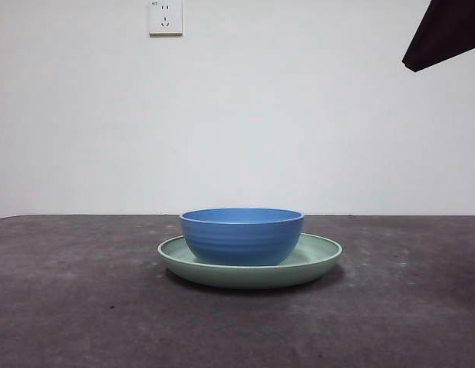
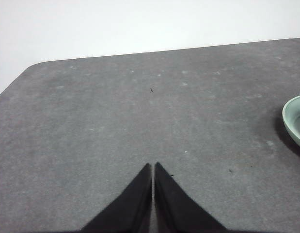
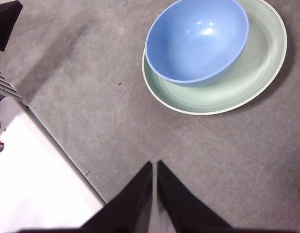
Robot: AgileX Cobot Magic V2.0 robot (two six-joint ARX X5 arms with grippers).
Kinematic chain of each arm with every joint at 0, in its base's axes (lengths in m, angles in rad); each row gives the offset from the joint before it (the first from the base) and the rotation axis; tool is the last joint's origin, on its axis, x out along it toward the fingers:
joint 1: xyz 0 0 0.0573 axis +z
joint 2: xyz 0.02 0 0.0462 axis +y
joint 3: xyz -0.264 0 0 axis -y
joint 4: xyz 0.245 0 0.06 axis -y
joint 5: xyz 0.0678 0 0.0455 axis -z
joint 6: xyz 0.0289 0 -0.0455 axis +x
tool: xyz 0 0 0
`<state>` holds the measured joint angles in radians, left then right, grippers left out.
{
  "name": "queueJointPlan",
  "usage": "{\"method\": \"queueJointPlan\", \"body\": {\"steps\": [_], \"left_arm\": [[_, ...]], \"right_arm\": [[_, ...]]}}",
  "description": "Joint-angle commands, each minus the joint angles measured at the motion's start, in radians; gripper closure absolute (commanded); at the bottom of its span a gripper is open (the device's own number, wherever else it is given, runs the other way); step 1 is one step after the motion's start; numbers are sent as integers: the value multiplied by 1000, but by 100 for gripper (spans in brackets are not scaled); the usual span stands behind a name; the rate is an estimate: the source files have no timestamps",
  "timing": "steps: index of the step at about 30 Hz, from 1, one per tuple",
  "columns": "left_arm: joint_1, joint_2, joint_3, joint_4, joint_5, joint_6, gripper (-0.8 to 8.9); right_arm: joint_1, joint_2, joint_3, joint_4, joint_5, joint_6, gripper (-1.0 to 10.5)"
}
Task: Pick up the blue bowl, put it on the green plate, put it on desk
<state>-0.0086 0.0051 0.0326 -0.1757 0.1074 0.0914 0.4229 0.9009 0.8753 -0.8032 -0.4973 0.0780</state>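
Observation:
The blue bowl [image 1: 242, 234] sits upright in the green plate [image 1: 318, 257] on the desk [image 1: 76, 299], in the middle of the front view. The right wrist view shows the bowl [image 3: 197, 39] in the plate [image 3: 246, 77] from above. My right gripper [image 3: 153, 164] is shut and empty, raised above the desk and apart from the bowl; a black tip [image 1: 444, 34] shows at the front view's top right. My left gripper [image 2: 153, 165] is shut and empty over bare desk, with only the plate's rim [image 2: 292, 119] showing at the picture's edge.
A white wall with a socket [image 1: 165, 17] stands behind the desk. The right wrist view shows the desk's edge with a white surface [image 3: 38, 179] beyond it. The desk's rounded far corner [image 2: 31, 68] shows in the left wrist view.

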Motion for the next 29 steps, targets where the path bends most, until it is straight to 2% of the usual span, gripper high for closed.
{"method": "queueJointPlan", "body": {"steps": [1, 3, 6, 11, 13, 16, 21, 25, 29], "left_arm": [[2, -2, -21, -8, -1, 1, 804], [2, -2, -21, -8, -1, 1, 804], [2, -2, -21, -8, -1, 1, 804], [2, -2, -21, -8, -1, 1, 804], [2, -2, -21, -8, -1, 1, 804], [2, -2, -21, -8, -1, 2, 804], [2, -2, -21, -8, -1, 1, 804], [2, -2, -21, -8, -1, 2, 804], [2, -2, -21, -8, -1, 1, 804]], "right_arm": [[6, 6, 16, 10, 0, -11, 936], [2, 3, 16, 10, 1, -11, 936], [-50, -44, 16, 27, 8, -90, 936], [-188, -171, -24, 188, 10, -98, 936], [-260, -238, -69, 262, 40, -102, 936], [-346, -338, -172, 377, 99, -109, 936], [-430, -512, -402, 610, 164, -109, 936], [-453, -636, -568, 749, 237, -109, 936], [-454, -737, -700, 818, 301, -105, 936]]}}
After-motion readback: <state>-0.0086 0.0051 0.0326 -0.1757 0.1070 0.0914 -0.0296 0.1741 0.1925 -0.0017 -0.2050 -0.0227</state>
